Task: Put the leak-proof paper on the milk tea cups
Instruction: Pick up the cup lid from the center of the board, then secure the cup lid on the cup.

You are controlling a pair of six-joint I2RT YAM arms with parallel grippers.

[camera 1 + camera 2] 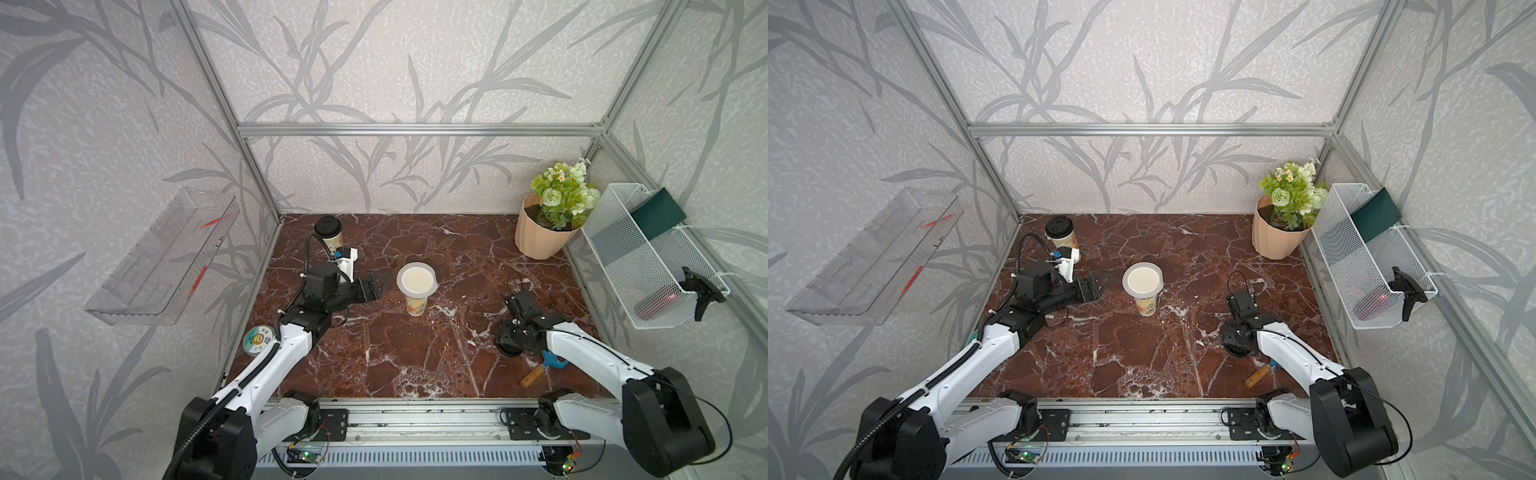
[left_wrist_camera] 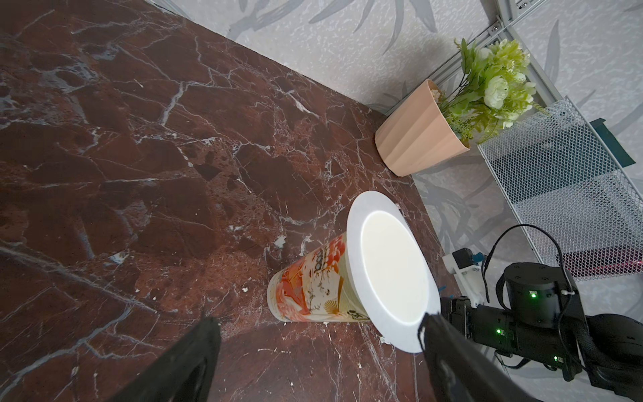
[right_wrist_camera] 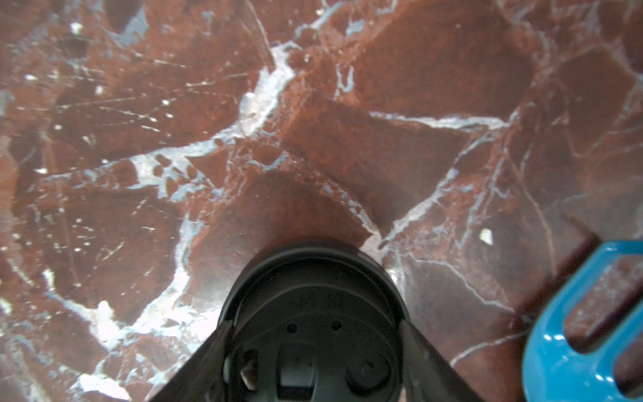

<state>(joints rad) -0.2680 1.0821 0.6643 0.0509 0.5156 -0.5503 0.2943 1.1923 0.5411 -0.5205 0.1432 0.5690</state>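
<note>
My left fingers (image 1: 379,286) spread empty at nine o'clock of the milk tea cup (image 1: 415,306) wearing leak-proof paper (image 1: 417,279); right fingers (image 3: 208,362) straddle black lid (image 3: 313,296), grip unclear.

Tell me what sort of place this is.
Probably a robot test booth dressed as a drinks counter: an aluminium frame holding wallpapered panels, a marble-look tabletop, and a printed paper milk tea cup standing on it.

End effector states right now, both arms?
Left end effector: open, holding nothing.
Right end effector: jaws straddle the black lid; grip cannot be told.
</note>
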